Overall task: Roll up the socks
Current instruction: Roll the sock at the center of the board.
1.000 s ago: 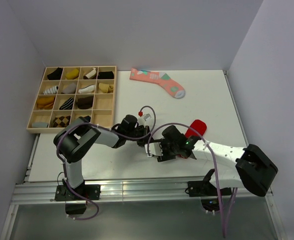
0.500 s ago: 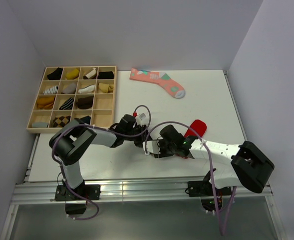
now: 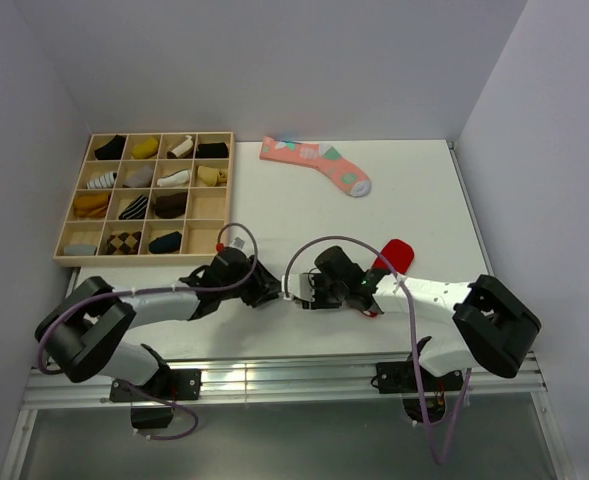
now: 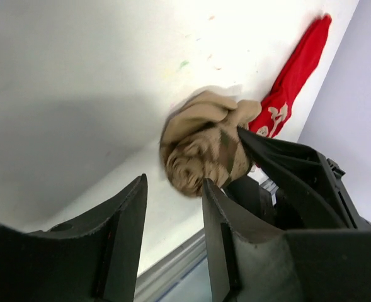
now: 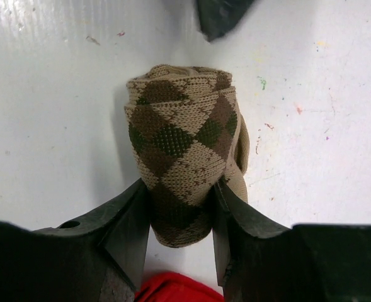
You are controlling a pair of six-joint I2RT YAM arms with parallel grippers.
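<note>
Brown-and-tan diamond check up close: brown sock (image 5: 182, 157) wound into a tight, stubby roll, lying on the white counter (image 5: 59, 94) in its front half, about midway between the two arms. Right hand (image 5: 182, 189) clamped on the near end of that roll, one black finger pressed into each side, knit bulging above the tips. Left hand (image 4: 172, 182) reaching in from the opposite side, low over the counter, jaws parted to a middling gap and not closed on the roll. Spiral end of the roll just beyond its fingertips; touching them or not, hard to tell. Loose tan flap trailing off one side of the roll. Just behind the right hand, red sock (image 3: 396, 252) with a white figure, flat on the counter, one end right beside the roll. Farther back, well apart from both hands, pink sock (image 3: 319, 160) with teal patches, stretched out near the rear wall. At the far left, wooden tray (image 3: 144, 259) of sixteen compartments, most holding a bundled sock: black, yellow, white, striped, orange, grey, plus one brown checked bundle in the bottom row, second from the left.
</note>
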